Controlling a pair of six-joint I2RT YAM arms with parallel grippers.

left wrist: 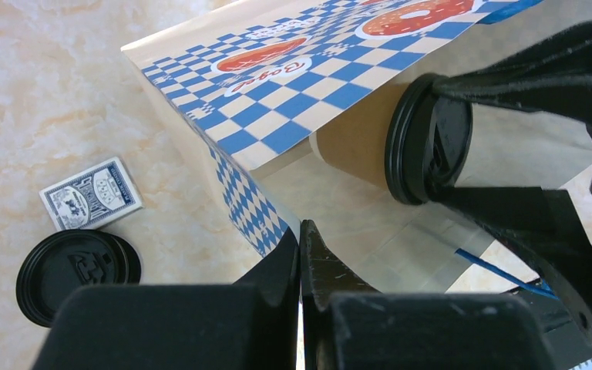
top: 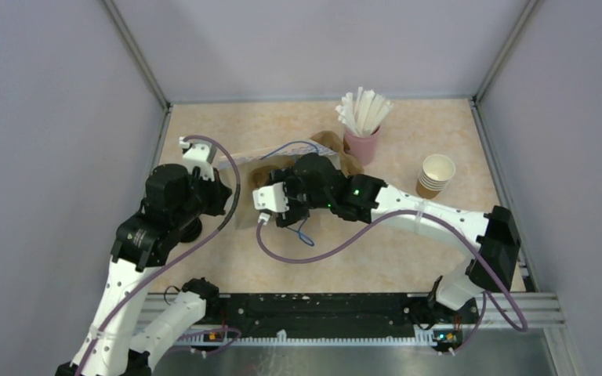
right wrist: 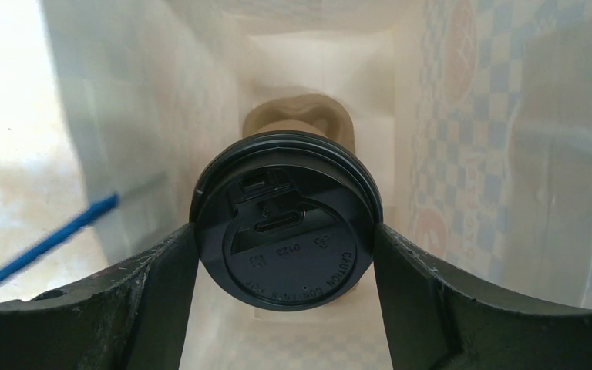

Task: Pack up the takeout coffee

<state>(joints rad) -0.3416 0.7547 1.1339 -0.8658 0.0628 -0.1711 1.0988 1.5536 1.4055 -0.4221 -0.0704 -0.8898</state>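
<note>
Worktop (top: 407, 262) was beige, marble-look, evenly lit w/ soft shadows only. Plain lilac-grey walls stood on 3 sides: back wall (top: 313, 39) at 12, left wall (top: 39, 141) at 9, right wall (top: 576, 117) at 3. Alu posts ran up the back corners at approx. 11 (top: 135, 53) and 1 (top: 506, 48). A black rail (top: 321, 311) lay along the 6 o'clock edge, w/ a bare metal sheet (top: 345, 362) just beyond it.

Your right arm (top: 431, 215) stretched forward and left across the table, right gripper (right wrist: 285, 247) clamped on both sides of the takeout coffee (right wrist: 277, 193). Your left arm (top: 137, 235) was bent forward, left gripper (left wrist: 301, 258) fingers pressed together.
</note>
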